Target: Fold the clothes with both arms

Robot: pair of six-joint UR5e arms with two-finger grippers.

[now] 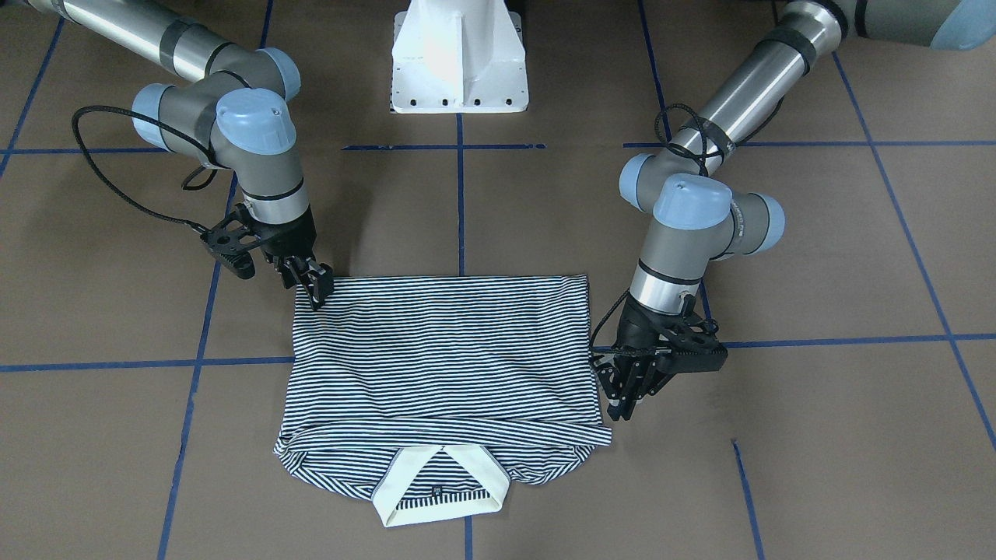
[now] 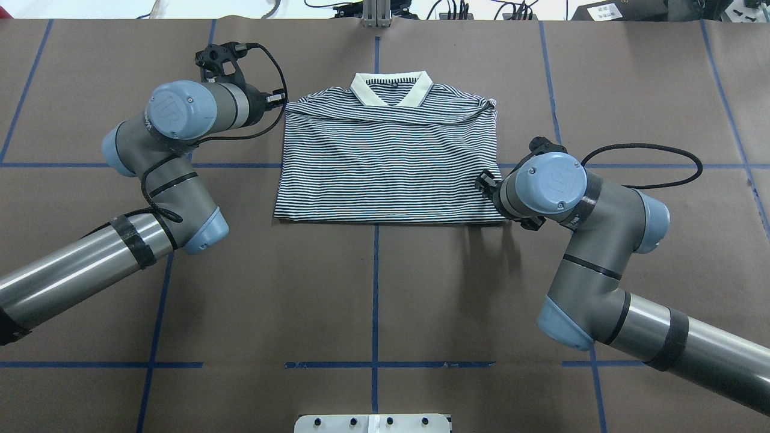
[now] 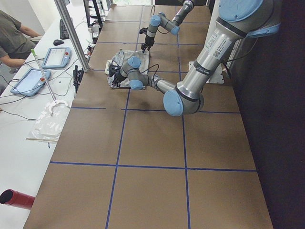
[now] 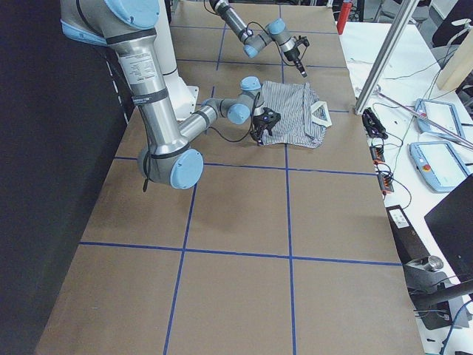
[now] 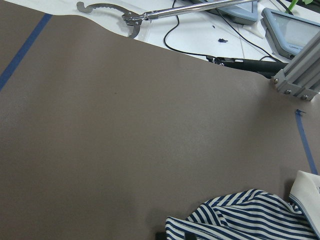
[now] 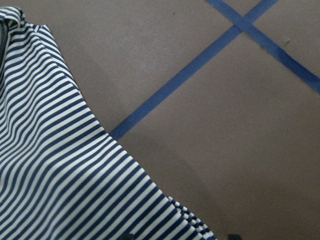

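The striped polo shirt (image 1: 440, 350) lies folded into a rectangle on the brown table, its cream collar (image 2: 392, 90) at the far edge from the robot. My left gripper (image 1: 620, 411) is at the shirt's shoulder corner (image 2: 289, 106) on the collar end. In the left wrist view its fingertips (image 5: 160, 235) sit close together at the bunched fabric edge (image 5: 240, 217), but it is slightly open and not gripping it. My right gripper (image 1: 317, 295) is at the opposite corner, on the folded edge nearest the robot. Its tips stand apart over the cloth (image 6: 55, 170), open.
The white pedestal base (image 1: 459, 62) stands behind the shirt. Blue tape lines (image 2: 375, 288) grid the table. Past the far edge are an aluminium post (image 5: 295, 77), a metal reaching tool (image 5: 125, 15), cables and tablets (image 3: 55, 57). A seated person (image 3: 14, 33) is there too.
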